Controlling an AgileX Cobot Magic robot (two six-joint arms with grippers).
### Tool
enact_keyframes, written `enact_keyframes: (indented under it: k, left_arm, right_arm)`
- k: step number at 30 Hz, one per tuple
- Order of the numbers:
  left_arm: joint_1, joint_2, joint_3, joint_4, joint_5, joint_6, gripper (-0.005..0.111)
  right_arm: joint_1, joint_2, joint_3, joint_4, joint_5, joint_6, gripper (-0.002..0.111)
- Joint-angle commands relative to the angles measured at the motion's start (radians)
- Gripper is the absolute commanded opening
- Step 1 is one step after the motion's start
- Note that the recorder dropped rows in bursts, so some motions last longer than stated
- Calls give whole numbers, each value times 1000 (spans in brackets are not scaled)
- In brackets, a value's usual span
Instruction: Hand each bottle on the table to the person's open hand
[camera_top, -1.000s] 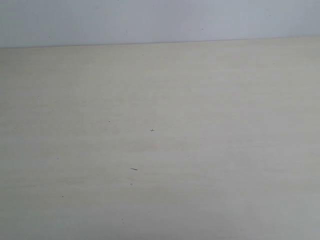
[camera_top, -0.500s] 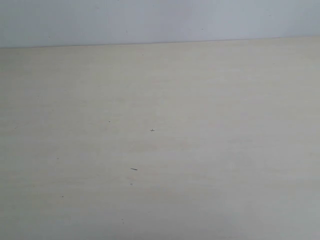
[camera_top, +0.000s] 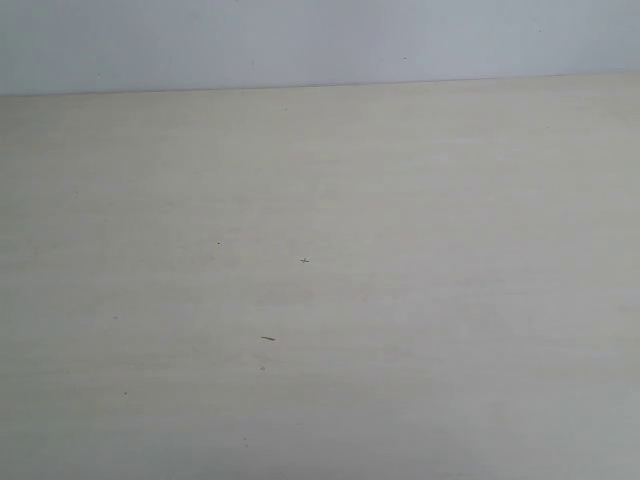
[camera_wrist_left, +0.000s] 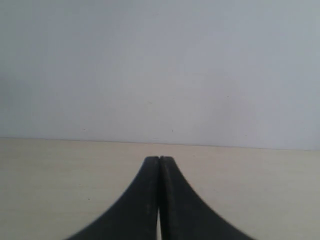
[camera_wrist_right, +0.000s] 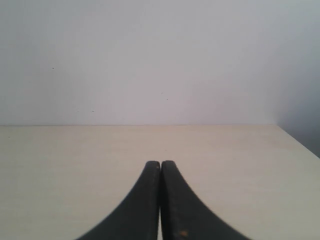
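So there's honestly not much going on: the counter (camera_top: 420, 300) shows only pale wood grain and a couple of tiny dark specks (camera_top: 268, 338), and I can't spot any of the bottles or the person's open hand in any view. The left end effector (camera_wrist_left: 159, 160) has its jaws pressed flat together, holding nothing, well above the counter and facing the plain wall (camera_wrist_left: 160, 70). The right end effector (camera_wrist_right: 160, 164) is the same, closed up and empty. My guess is no handover step is actually under way. The next move needs a bottle within reach, then jaws opened wide enough for it before any approach.
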Motion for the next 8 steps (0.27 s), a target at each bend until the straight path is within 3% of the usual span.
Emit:
enact_keyframes:
  k: [1,8]
  left_arm:
    - [3,-6,3,-4,-2,1,0]
    - [3,-6,3,-4,-2,1,0]
  right_arm:
    - [2,-6,5,-3,-13,2,0]
    - [2,-6,5,-5,-17,2,0]
